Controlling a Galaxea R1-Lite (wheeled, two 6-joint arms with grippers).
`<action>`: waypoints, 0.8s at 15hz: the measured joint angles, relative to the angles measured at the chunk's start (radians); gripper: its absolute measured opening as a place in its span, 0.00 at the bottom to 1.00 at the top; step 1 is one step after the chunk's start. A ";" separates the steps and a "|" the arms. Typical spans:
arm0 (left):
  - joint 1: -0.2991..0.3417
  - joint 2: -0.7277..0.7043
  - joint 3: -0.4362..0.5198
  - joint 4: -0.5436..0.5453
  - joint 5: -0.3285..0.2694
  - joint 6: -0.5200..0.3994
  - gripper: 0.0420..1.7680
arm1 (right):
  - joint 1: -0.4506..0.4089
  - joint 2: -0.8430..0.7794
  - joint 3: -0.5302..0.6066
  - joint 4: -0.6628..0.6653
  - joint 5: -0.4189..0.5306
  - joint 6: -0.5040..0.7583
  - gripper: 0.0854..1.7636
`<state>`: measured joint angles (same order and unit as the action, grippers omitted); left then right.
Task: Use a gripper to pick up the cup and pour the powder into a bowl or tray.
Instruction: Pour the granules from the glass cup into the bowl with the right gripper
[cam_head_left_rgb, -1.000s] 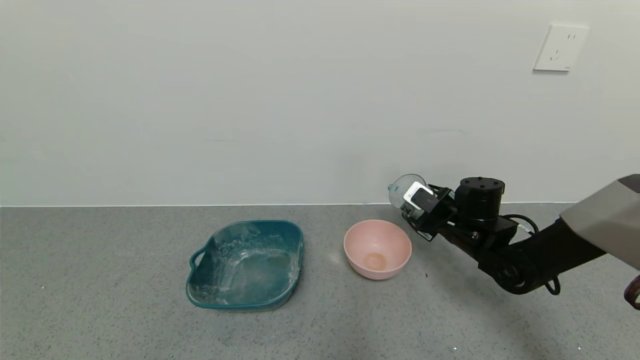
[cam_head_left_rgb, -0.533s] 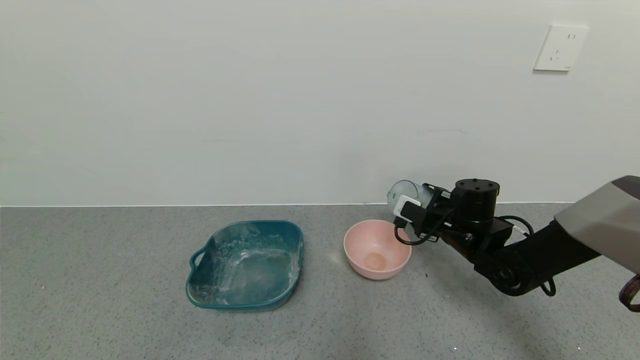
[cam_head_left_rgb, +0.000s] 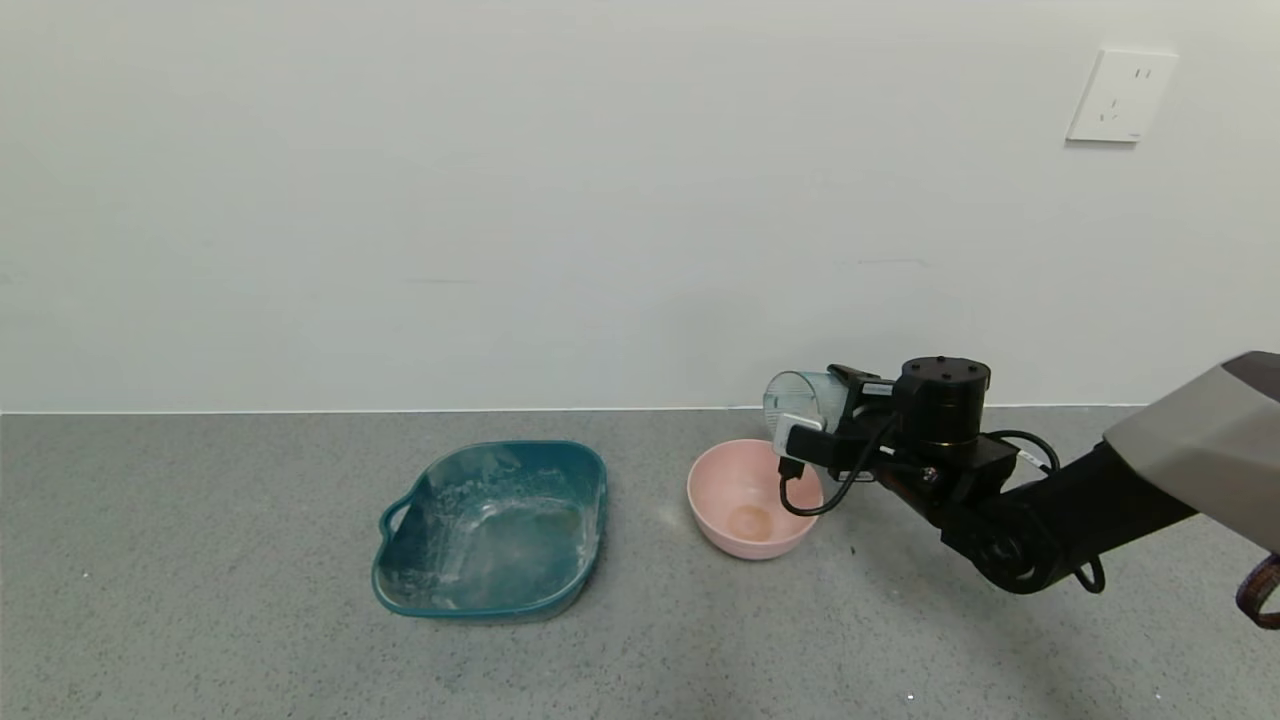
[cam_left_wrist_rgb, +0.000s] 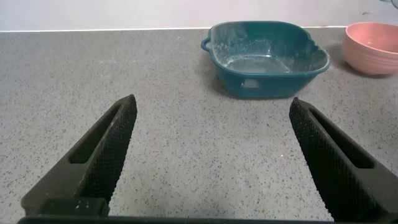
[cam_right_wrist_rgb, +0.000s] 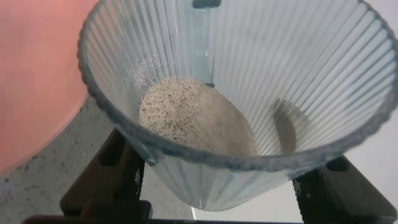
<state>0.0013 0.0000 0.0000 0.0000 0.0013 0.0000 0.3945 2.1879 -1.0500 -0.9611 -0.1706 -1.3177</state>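
Note:
My right gripper is shut on the ribbed pale blue-green cup. It holds the cup on its side just above the right rim of the pink bowl, mouth facing left. In the right wrist view I look into the cup. A thin dusting of white powder clings to its wall, and its base shows as a tan speckled disc. The black fingers flank it, with the pink bowl beside it. The bowl's bottom has a tan patch. My left gripper is open and empty, well above the counter.
A teal squarish tray with a handle and white powder smears stands left of the bowl; it also shows in the left wrist view, with the bowl beyond. The grey speckled counter ends at a white wall with a socket.
My right wrist has rolled, tipping the cup from raised to lying on its side. The cup's mouth has moved left and down over the bowl's right rim.

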 joint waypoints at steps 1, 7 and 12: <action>0.000 0.000 0.000 0.000 0.000 0.000 1.00 | 0.001 0.000 0.004 0.001 0.000 -0.031 0.75; 0.000 0.000 0.000 0.000 0.000 0.000 1.00 | 0.014 -0.001 0.017 0.003 -0.001 -0.202 0.75; 0.000 0.000 0.000 0.000 0.000 0.000 1.00 | 0.018 -0.007 0.008 0.003 -0.026 -0.344 0.75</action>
<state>0.0013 0.0000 0.0000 0.0000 0.0013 0.0000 0.4126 2.1813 -1.0423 -0.9583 -0.1966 -1.6617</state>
